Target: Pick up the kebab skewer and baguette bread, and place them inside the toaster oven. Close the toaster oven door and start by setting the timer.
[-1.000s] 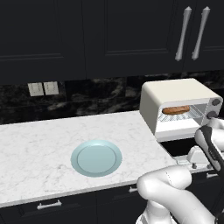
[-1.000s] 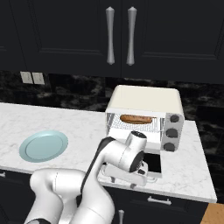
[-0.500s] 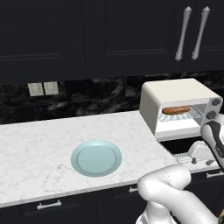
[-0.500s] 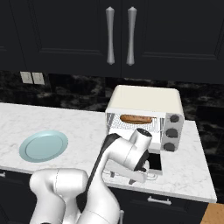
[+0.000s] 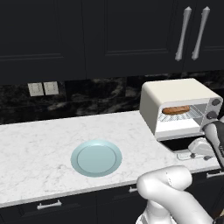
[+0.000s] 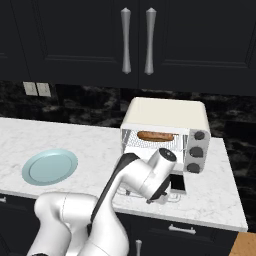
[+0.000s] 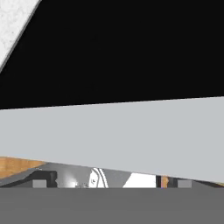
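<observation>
The cream-white toaster oven (image 5: 175,94) (image 6: 165,112) stands at the counter's right end. Its door (image 5: 179,143) (image 6: 177,182) is tilted partly up from flat. The baguette bread (image 5: 176,110) (image 6: 155,136) lies on the wire rack inside. The kebab skewer is hidden. My gripper (image 5: 197,151) (image 6: 157,197) sits low at the door's front edge. In the hand view the gripper (image 7: 111,183) is open, the fingertips wide apart. The pale bar handle (image 7: 109,135) crosses just in front of them, with the door's dark glass (image 7: 131,52) beyond.
A pale blue plate (image 5: 96,157) (image 6: 50,166) lies bare on the white marble counter (image 5: 35,144), left of the oven. Dark upper cabinets with long metal handles (image 6: 136,40) hang above. The counter ends just right of the oven (image 6: 235,210).
The hand has risen a little and turned at the front edge of the lowered door. The door has swung up a little; the bread and the plate have not moved.
</observation>
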Robot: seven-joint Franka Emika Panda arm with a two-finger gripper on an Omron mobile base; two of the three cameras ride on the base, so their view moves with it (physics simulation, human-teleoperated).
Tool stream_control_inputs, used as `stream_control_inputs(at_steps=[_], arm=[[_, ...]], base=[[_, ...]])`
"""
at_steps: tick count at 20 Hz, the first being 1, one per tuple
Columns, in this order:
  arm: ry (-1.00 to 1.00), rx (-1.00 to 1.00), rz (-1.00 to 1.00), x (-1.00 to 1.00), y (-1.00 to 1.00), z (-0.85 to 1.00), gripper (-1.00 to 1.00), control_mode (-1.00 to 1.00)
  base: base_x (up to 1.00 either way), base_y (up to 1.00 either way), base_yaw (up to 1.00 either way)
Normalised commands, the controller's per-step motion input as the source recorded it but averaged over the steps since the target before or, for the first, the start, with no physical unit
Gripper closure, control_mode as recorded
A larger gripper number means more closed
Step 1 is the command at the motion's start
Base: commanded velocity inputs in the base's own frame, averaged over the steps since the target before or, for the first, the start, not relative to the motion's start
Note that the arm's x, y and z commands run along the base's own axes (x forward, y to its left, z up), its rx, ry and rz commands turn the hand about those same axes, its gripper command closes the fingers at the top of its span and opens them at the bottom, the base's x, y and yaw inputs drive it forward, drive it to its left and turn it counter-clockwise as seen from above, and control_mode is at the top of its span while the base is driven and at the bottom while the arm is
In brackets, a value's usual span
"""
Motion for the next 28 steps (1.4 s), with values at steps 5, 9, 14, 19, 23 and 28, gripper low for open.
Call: stream_control_inputs(at_steps=[5, 9, 14, 19, 23, 28], arm=[[-0.27, 0.0, 0.0, 1.0, 0.56, 0.0, -1.0, -1.0], [-0.21, 0.0, 0.0, 1.0, 0.44, 0.0, -1.0, -1.0], [-0.18, -0.01, 0.0, 1.0, 0.37, 0.0, -1.0, -1.0], [-0.2, 0.0, 0.0, 1.0, 0.42, 0.0, -1.0, -1.0], [-0.3, -0.02, 0.0, 1.0, 0.56, 0.0, -1.0, -1.0], [-0.34, -0.05, -0.01, 1.0, 0.69, 0.0, -1.0, -1.0]], base=[[0.0, 0.0, 0.0], [0.0, 0.0, 0.0], [0.0, 0.0, 0.0], [0.0, 0.0, 0.0], [0.0, 0.0, 0.0], [0.0, 0.0, 0.0]])
